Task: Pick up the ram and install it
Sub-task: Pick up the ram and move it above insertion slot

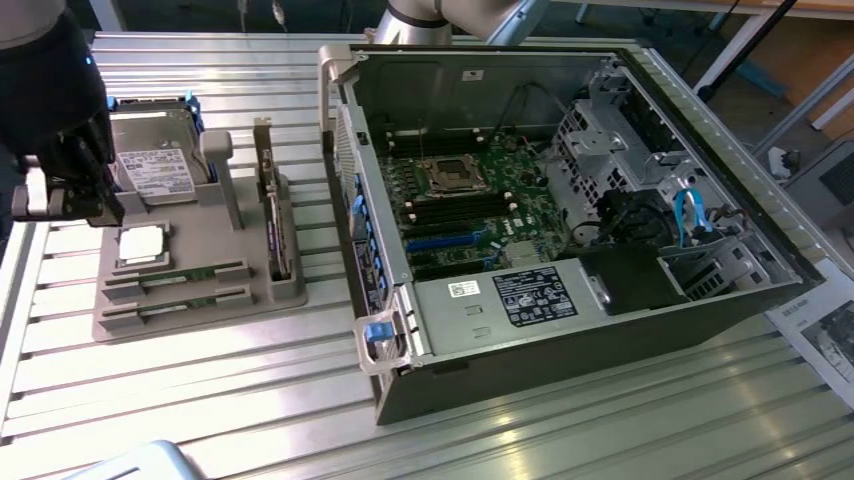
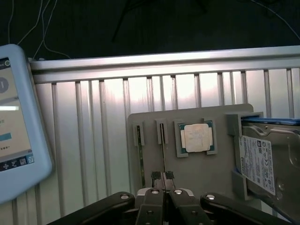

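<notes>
Your arm's black gripper (image 2: 163, 176) is hovering over the grey moulded parts holder (image 2: 211, 171) on the ribbed aluminium worktop (image 2: 93, 154), and its fingers are pressing together with nothing between them, as far as I'm reading it. The ram, the long thin green circuit-board stick (image 2: 163, 147), is sitting on edge in its slot in the holder, below the fingertips and apart from them. Here's what matters: its long axis is lining up with the seam between your fingers, so they're set to straddle the thin board, not span its length. In the exterior view the ram (image 1: 180, 272) is running left to right across the holder. A second green stick (image 2: 141, 159) is lying parallel in the neighbouring slot, just beside, and the square silver processor chip (image 2: 196, 138) is sitting close on the other flank, so side room is looking tight. The silver hard drive (image 2: 265, 159) is lying beyond the chip. The open black computer tower (image 1: 574, 200) is standing on the exterior view's right, with the wider upright circuit card (image 1: 274, 220) rising on the holder's edge between stick and tower
</notes>
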Available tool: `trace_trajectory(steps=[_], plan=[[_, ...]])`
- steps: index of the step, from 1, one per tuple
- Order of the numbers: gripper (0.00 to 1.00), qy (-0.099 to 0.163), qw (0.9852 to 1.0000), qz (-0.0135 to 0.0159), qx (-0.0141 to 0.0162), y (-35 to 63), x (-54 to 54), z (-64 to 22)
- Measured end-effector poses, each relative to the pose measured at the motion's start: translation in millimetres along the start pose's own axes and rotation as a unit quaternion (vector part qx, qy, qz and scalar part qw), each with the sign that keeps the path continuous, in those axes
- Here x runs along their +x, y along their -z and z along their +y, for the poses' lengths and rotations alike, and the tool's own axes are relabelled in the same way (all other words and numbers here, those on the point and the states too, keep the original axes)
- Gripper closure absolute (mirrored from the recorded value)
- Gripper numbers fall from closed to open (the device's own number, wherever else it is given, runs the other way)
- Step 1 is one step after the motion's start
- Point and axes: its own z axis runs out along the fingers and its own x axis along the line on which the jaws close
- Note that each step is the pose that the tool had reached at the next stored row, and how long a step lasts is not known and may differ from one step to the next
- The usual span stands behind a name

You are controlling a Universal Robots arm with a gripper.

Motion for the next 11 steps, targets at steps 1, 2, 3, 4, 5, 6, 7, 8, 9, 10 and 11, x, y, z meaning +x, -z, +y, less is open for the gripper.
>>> trace_trajectory(steps=[1,2,3,4,5,6,7,8,9,10,11], plan=[[0.9,0.0,1.0,0.0,0.0,-1.8,0.2,-0.1],[0.9,0.0,1.0,0.0,0.0,-4.0,0.5,-0.2],[0.9,0.0,1.0,0.0,0.0,-6.2,0.7,-0.3],[0.9,0.0,1.0,0.0,0.0,-8.5,1.0,-0.4],[0.9,0.0,1.0,0.0,0.0,-10.0,1.2,-0.4],[0.9,0.0,1.0,0.0,0.0,-12.2,1.5,-0.6],[0.9,0.0,1.0,0.0,0.0,-14.7,1.8,-0.7],[0.9,0.0,1.0,0.0,0.0,-16.8,2.0,-0.8],[0.9,0.0,1.0,0.0,0.0,-18.8,2.1,-0.9],[0.9,0.0,1.0,0.0,-0.0001,-19.1,2.2,-0.9],[0.9,0.0,1.0,0.0,-0.0001,-19.1,2.2,-0.9]])
